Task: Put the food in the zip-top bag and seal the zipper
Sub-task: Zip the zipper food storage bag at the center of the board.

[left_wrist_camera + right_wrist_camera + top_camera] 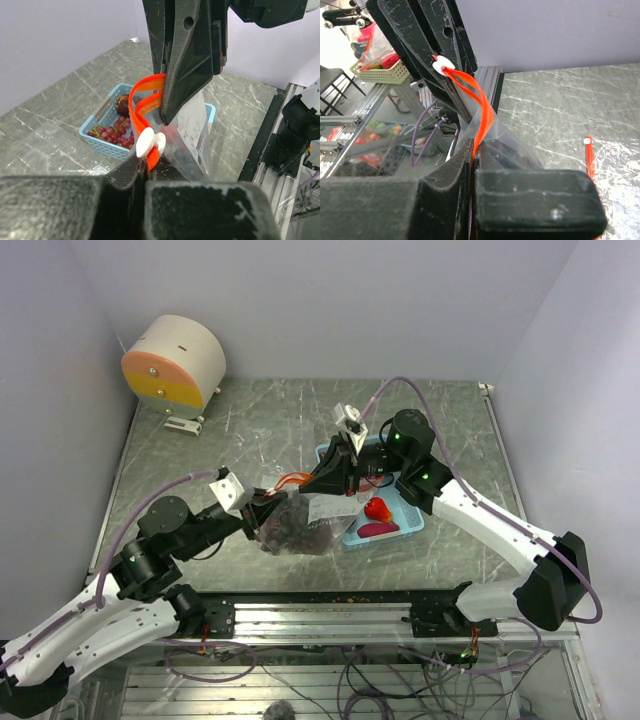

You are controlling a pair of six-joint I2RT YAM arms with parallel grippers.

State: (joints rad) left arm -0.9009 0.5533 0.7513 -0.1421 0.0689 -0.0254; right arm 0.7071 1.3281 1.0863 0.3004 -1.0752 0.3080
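Grip on the zipper (149, 83) at two places. Left jaws pinched tight on the orange-red strip, right beside the white slider (150, 143). Right jaws clamped flat on the same strip farther along, seen edge-on in the right wrist view.

Strip stretched between the two holds, with the mouth of the zip-top bag (325, 512) lifted off the surface (250, 430). Clear film hanging below, sagging under a dark cluster of the food (290, 525) inside.

Probably arranged this way to keep the strip raised and in line: one hold as anchor, the other set at the slider, ready to draw it along. Strip bowed into two separate loops between the holds, hence a mouth judged not yet sealed.

Just beside the bag on its right, light blue tray (415, 525), holding a round red fruit (378, 507). Also in the tray, shown in the left wrist view, a bunch of red grapes (112, 134). Some food already bagged, so sealing at this stage looks reasonable.

Risks: thin film slipping out of a flat pinch; slider jamming at the point of divergence of the two lips.
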